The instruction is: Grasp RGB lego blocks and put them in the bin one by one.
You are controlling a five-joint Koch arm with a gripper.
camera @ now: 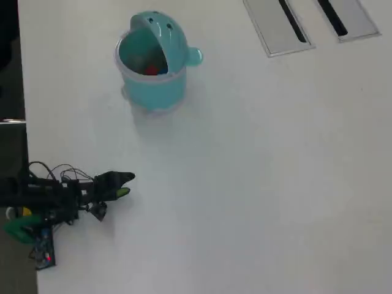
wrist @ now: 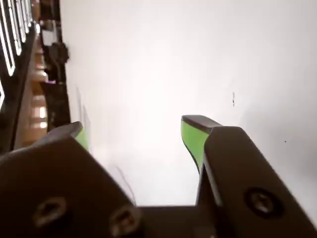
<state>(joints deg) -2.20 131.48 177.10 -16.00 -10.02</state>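
Observation:
The teal bin [camera: 152, 86] stands upright at the upper left of the white table in the overhead view, its domed lid tipped back and its mouth open. Inside it lie a red lego block [camera: 149, 69] and a blue lego block [camera: 163, 70], close together. My gripper [camera: 127, 185] rests low near the table's left edge, well below the bin and apart from it. In the wrist view the gripper [wrist: 133, 126] is open, its green pads [wrist: 193, 139] wide apart, with only bare white table between them.
Two grey slotted panels [camera: 283, 27] [camera: 343, 18] are set into the table at the top right. The table's left edge [camera: 24, 122] runs beside my arm base and its wires [camera: 49, 202]. Dark furniture [wrist: 29, 74] fills the wrist view's left side.

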